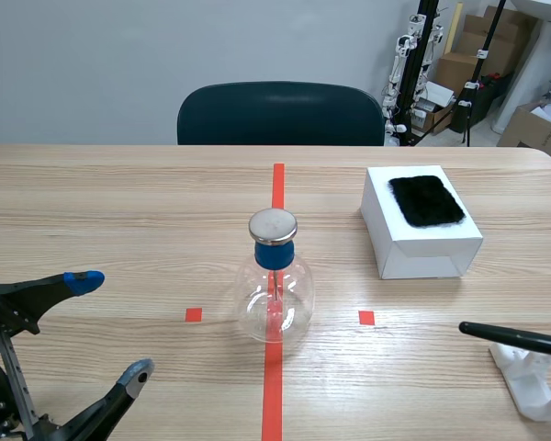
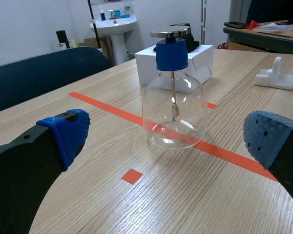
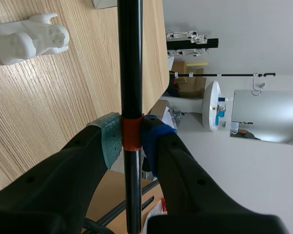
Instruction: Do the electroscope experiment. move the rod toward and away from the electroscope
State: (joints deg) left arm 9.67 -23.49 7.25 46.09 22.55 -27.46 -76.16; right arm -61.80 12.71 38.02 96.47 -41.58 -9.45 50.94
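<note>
The electroscope is a clear glass flask with a blue stopper and a flat metal disc on top. It stands on the red tape line at the table's middle. My left gripper rests open low at the left, a hand's width from the flask. In the left wrist view the electroscope stands ahead of the left gripper, between the lines of its spread fingers. My right gripper is shut on a black rod at an orange band. The rod's tip enters the scene view from the right, pointing toward the flask.
A white box with a black fur patch on top sits at the right rear. A white plastic rod stand lies at the front right, under the rod. A dark chair stands behind the table.
</note>
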